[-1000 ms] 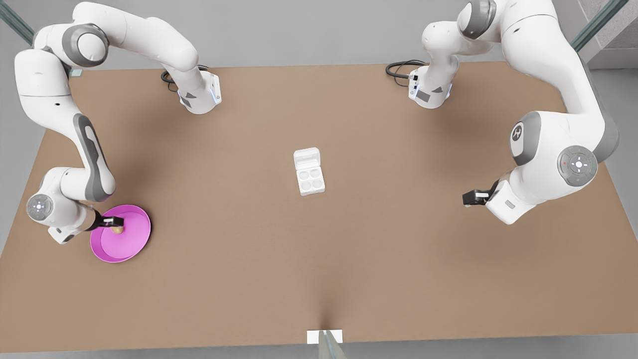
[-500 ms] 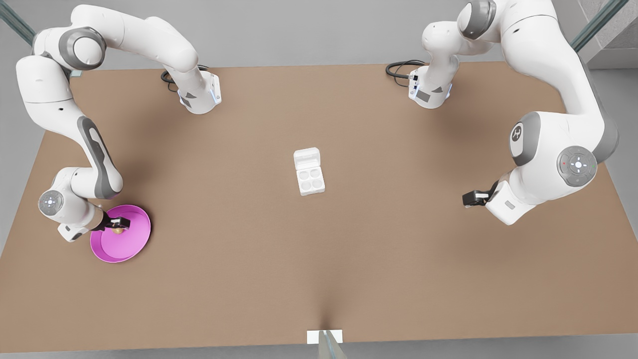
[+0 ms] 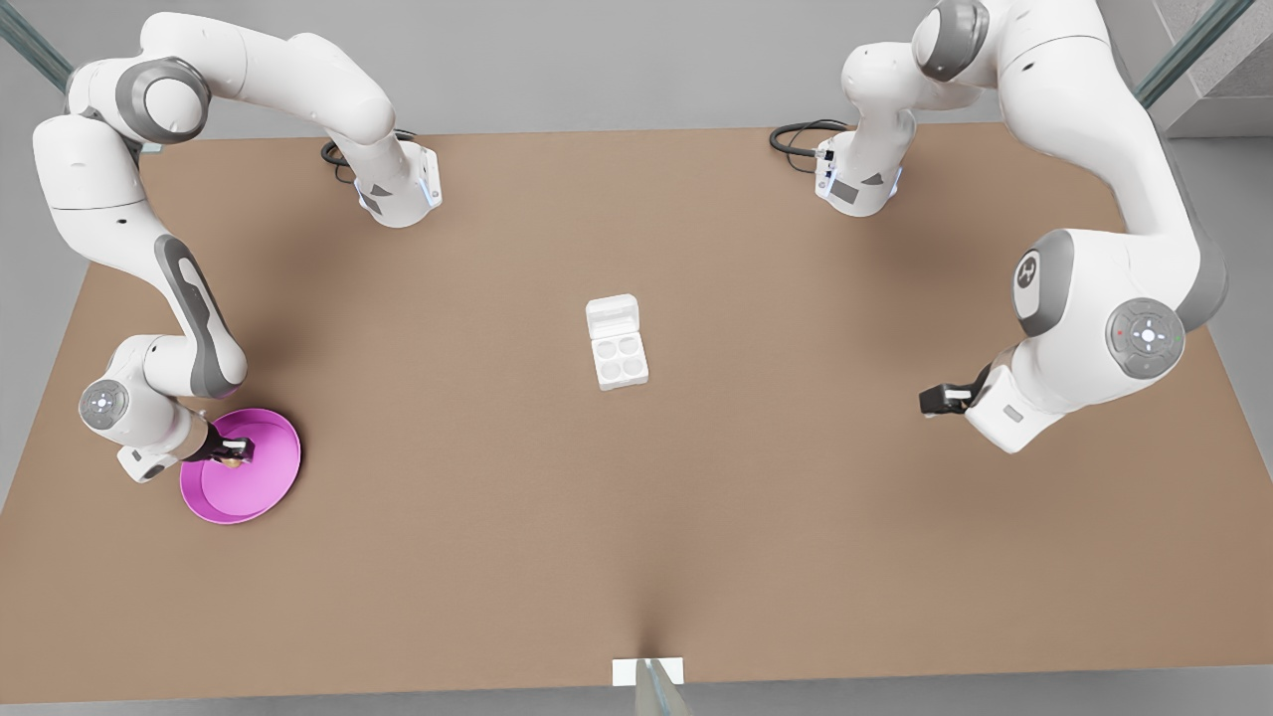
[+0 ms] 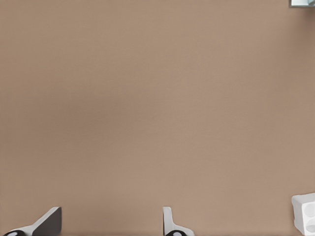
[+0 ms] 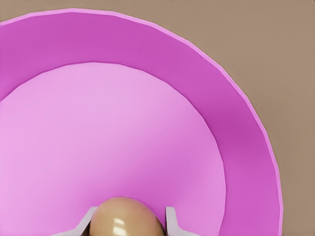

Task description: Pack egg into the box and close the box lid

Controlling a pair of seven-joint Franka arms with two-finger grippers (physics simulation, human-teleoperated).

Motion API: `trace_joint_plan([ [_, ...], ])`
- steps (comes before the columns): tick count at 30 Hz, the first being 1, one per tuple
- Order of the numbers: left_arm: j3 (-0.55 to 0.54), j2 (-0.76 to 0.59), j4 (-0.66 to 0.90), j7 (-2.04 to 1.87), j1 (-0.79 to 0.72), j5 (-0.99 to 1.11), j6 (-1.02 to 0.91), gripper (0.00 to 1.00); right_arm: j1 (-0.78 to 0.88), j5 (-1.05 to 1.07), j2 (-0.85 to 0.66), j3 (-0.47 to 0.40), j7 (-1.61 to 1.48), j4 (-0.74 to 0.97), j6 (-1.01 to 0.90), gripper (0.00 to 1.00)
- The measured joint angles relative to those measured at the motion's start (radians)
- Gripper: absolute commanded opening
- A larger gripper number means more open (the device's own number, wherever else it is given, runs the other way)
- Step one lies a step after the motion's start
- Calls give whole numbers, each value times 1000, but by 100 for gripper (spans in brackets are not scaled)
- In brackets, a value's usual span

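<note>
At the front view's left, right hand [image 3: 235, 458] over pink plate [image 3: 269, 492] near worktop [image 3: 696, 517] edge, fingers [image 5: 172, 222] flanking and touching egg [image 5: 125, 219], drawn slightly closer than a second ago. Centre: box [image 3: 619, 360], box lid [image 3: 611, 315] open, bare worktop all round. Right: left hand [image 3: 930, 400] spread open, waiting, nudged leftward; fingertips visible in its wrist view.

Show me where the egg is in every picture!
Front view: egg on the pink plate, front view's left, in the right tool.
Right wrist view: egg between the tool's fingers.
Left wrist view: table and box corner.
Shared landmark: pink plate.
</note>
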Motion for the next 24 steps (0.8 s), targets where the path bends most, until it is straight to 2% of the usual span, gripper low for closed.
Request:
trace_joint_plan([
  [6, 0, 6, 1, -1, 1, -1, 3, 100, 6, 6, -23, 1, 0, -1, -8, 52],
  [10, 0, 7, 1, -2, -2, -2, 3, 100, 18, 13, -77, 44, 2, 1, -60, 52],
  [12, 0, 6, 1, -2, -1, -1, 3, 100, 90, 34, -113, 61, 11, 6, -104, 52],
  [15, 0, 6, 1, -2, 0, -1, 4, 100, 310, 116, -158, 46, 42, 11, -165, 52],
  [21, 0, 8, 1, -2, 1, -2, 4, 100, 961, 394, -179, -282, 124, 97, -257, 52],
  [24, 0, 7, 1, -3, 1, -1, 4, 100, 1134, 512, -183, -333, 170, 141, -309, 54],
])
